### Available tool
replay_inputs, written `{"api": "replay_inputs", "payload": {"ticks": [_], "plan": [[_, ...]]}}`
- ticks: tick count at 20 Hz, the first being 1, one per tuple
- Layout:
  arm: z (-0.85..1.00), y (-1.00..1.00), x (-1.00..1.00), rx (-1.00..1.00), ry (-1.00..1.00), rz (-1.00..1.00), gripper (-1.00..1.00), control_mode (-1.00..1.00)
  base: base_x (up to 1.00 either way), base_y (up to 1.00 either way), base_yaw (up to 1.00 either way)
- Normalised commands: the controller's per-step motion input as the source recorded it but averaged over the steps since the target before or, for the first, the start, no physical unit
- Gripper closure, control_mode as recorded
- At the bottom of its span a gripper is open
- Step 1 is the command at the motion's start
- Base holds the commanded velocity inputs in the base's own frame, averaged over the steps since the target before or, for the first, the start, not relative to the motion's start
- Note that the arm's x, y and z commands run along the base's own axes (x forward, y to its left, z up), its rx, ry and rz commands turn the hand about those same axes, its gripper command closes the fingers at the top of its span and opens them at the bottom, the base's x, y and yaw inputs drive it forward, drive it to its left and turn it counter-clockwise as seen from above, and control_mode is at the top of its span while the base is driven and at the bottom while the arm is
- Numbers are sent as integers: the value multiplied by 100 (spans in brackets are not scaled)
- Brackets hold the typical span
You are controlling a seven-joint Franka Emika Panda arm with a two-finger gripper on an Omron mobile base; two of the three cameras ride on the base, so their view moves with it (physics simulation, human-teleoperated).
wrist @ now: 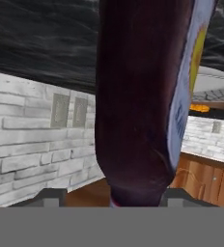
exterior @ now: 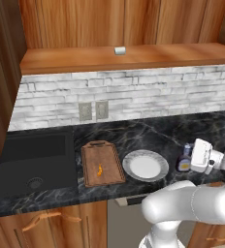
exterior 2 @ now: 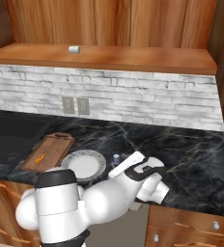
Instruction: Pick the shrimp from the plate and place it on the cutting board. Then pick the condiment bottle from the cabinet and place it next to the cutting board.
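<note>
The dark-brown condiment bottle (exterior: 184, 160) with its blue cap stands upright on the black counter, just right of the plate (exterior: 130, 165). My gripper (exterior: 189, 159) reaches it from the right, its fingers on either side of the bottle, open, with a gap at one finger (wrist: 50, 197). In the hand view the bottle (wrist: 138, 96) rises between the tips. The orange shrimp (exterior: 100, 169) lies on the wooden cutting board (exterior: 91, 157), left of the white-grey plate. The wooden cabinet (exterior: 109, 29) hangs above the counter.
A small white block (exterior: 120, 50) sits on the cabinet's shelf ledge. A black sink (exterior: 32, 164) lies left of the board. Two wall outlets (exterior: 92, 110) sit in the white brick backsplash. The counter's front edge runs close to the plate and board.
</note>
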Motion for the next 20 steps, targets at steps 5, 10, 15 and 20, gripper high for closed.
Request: {"api": "replay_inputs", "payload": {"ticks": [5,10,15,20], "plan": [[0,0,0,0,0,0,-100,-100,0,0,0],[0,0,0,0,0,0,-100,-100,0,0,0],[8,-5,-7,0,0,-1,-100,-100,0,0,0],[21,-8,-9,0,0,-4,-100,-100,0,0,0]]}}
